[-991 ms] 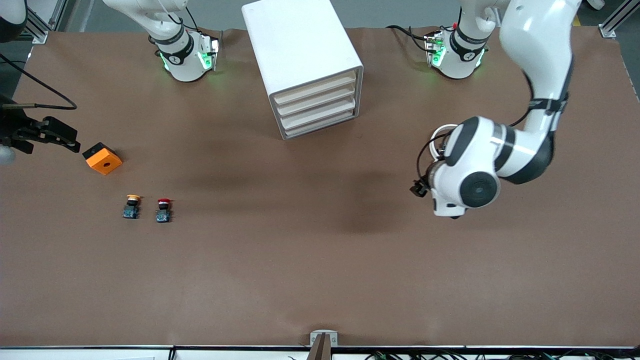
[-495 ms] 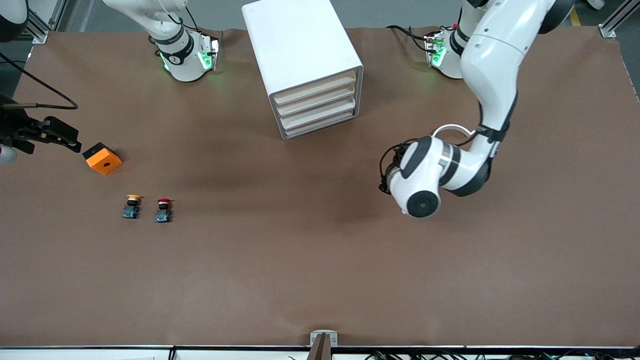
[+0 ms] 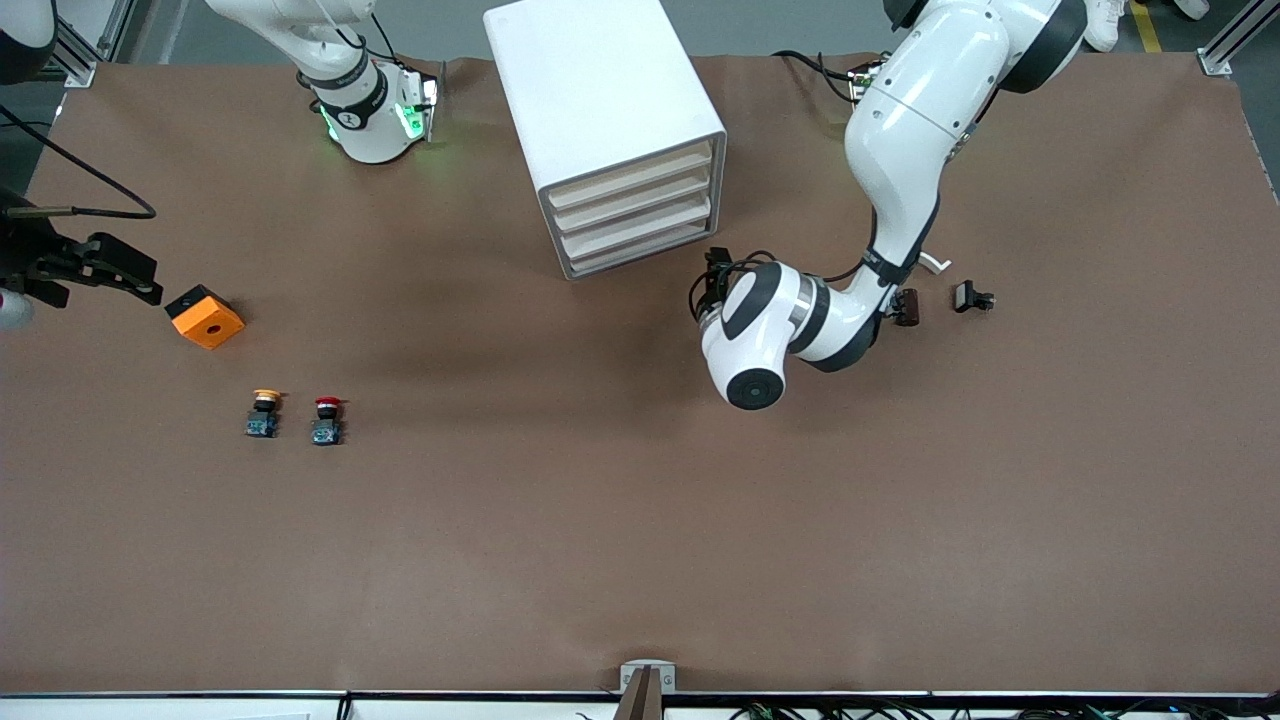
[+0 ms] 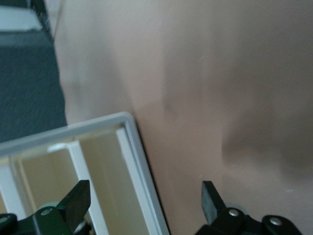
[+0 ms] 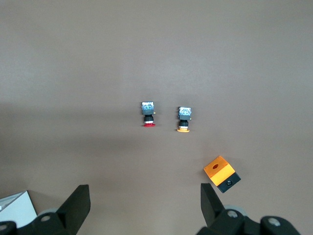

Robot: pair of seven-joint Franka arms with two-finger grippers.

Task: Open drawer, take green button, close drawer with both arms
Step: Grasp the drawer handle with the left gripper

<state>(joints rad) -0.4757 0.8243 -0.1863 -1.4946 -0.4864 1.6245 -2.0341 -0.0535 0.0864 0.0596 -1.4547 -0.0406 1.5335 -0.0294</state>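
The white cabinet (image 3: 600, 100) stands near the arms' bases, and its stacked beige-fronted drawers (image 3: 632, 212) are all shut. No green button shows in any view. My left gripper (image 3: 712, 268) hangs open just in front of the cabinet's lower corner, at the end nearer the left arm. In the left wrist view the left gripper (image 4: 144, 188) straddles the cabinet's white frame (image 4: 132, 147) with nothing held. My right gripper (image 3: 130, 278) waits open, high over the right arm's end of the table; its wrist view shows the right gripper (image 5: 144, 190) empty.
An orange box (image 3: 206, 316) lies beside the right gripper. A yellow-capped button (image 3: 265, 412) and a red-capped button (image 3: 327, 419) stand nearer the front camera. Two small black parts (image 3: 906, 306) (image 3: 972, 297) lie toward the left arm's end.
The left arm has swung from its end of the table toward the cabinet's front, uncovering two small black parts. The right arm has not moved.
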